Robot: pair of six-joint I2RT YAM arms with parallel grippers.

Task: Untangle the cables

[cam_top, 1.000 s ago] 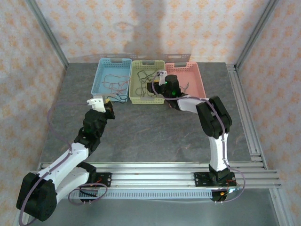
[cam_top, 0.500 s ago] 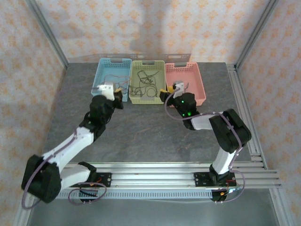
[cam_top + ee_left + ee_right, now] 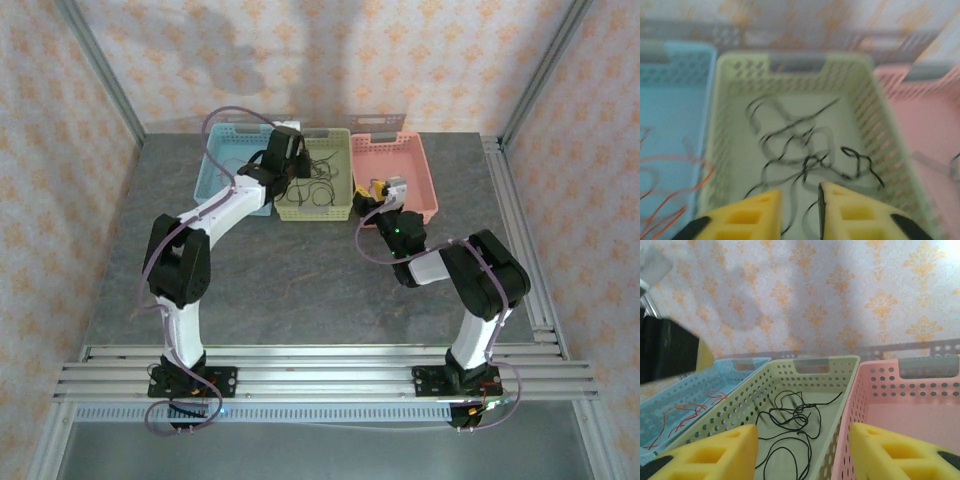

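Observation:
Tangled black cables [image 3: 805, 150] [image 3: 790, 415] [image 3: 318, 185] lie in the green basket [image 3: 330, 210]. Thin reddish cables [image 3: 670, 170] [image 3: 685, 415] lie in the blue basket [image 3: 222, 150]. My left gripper [image 3: 292, 165] [image 3: 800, 200] hovers over the green basket. Its yellow fingers stand a little apart, open, with a black strand showing below the gap. My right gripper [image 3: 380, 195] [image 3: 802, 440] hovers at the front of the green and pink baskets, open wide with nothing between its fingers.
The pink basket [image 3: 412, 165] [image 3: 920, 390] stands at the right of the row, against the back wall. Grey tabletop [image 3: 300, 280] stretches in front of the baskets. Metal frame posts [image 3: 525, 100] and rails edge the table.
The left arm swung from the front left up over the green basket and its jaws parted. The right gripper moved right toward the pink basket and rose a little.

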